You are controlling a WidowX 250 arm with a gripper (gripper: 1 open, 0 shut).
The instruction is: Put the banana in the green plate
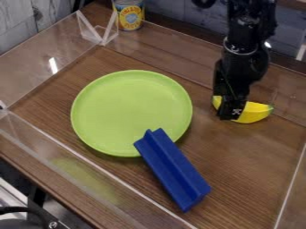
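Note:
The banana (253, 112) is a small yellow curved toy with a greenish tip, lying on the wooden table right of the green plate (131, 112). My black gripper (230, 106) points straight down over the banana's left end. Its jaws stand open, low at the banana, and they cover part of it. I cannot tell whether the fingers touch it. The plate is large, round and lime green, with one end of a blue block over its rim.
A blue rectangular block (171, 167) lies at the plate's lower right rim. A yellow-labelled can (128, 15) stands at the back, beside a clear plastic stand (96, 29). Clear walls (24, 134) enclose the table.

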